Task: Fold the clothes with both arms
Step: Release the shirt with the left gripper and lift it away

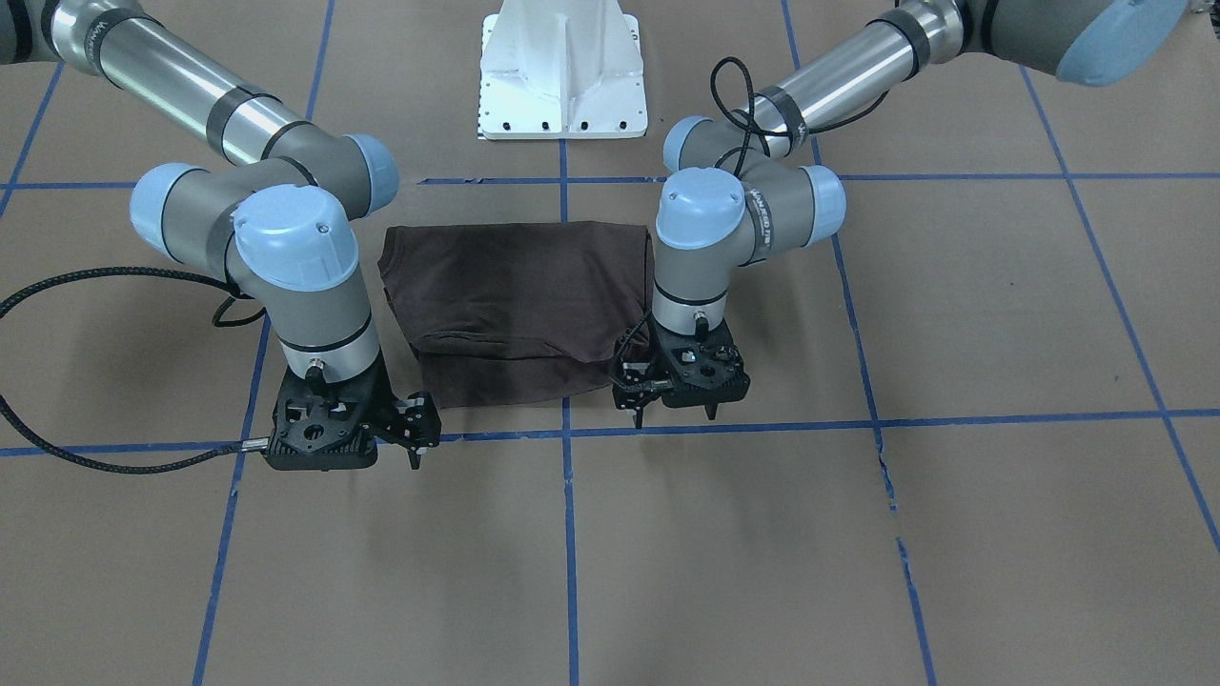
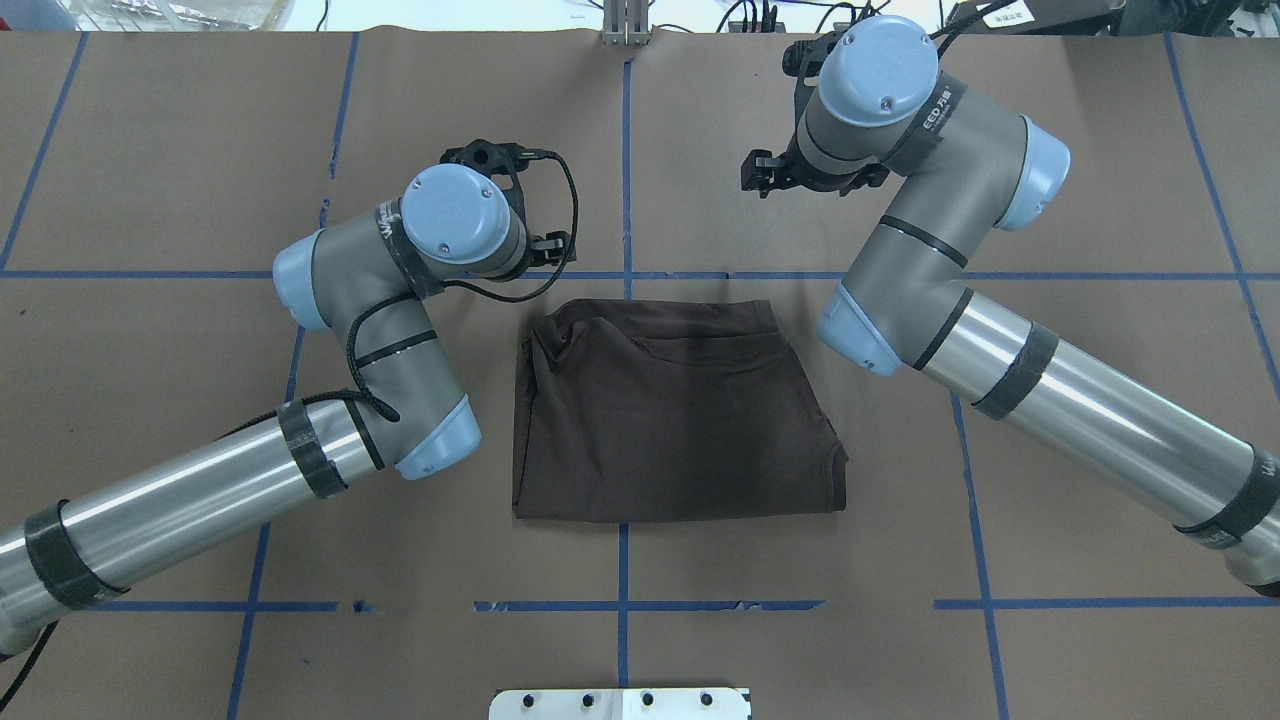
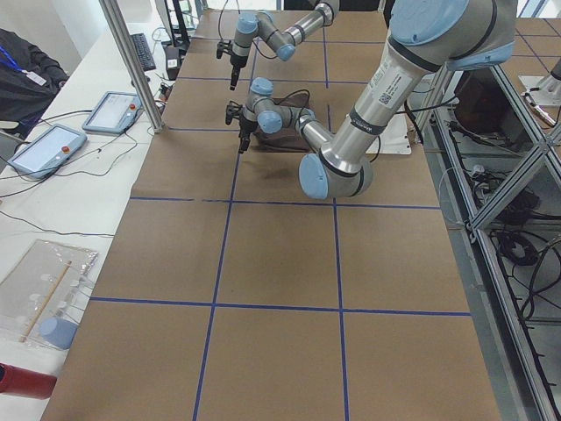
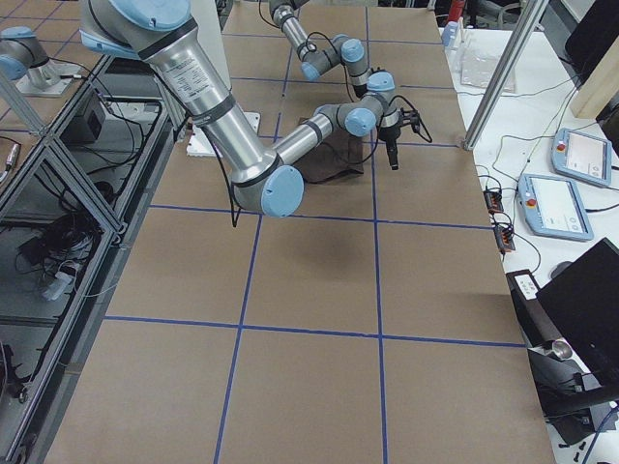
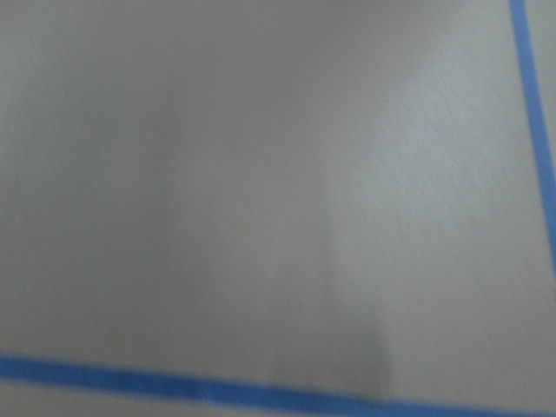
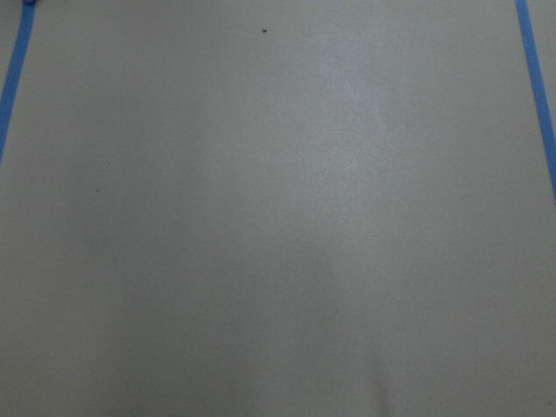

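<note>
Lower left: right gripper (image 1: 416,453), jaws spread — right of centre, left gripper (image 1: 675,419) spread, empty. Could snag the folded T-shirt (image 1: 515,305) edge, dragging layers apart.

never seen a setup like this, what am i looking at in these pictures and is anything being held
These are two jointed robot arms, the left arm and right arm, at a table covered in brown paper. One camera looks down from behind the robot, one faces it, two watch from the table's ends, and one rides on each wrist; those two show only bare paper. A dark brown T-shirt lies folded between the arms. The left claw and right claw hang beyond its far edge and appear to hold nothing; both are wide open.
</note>
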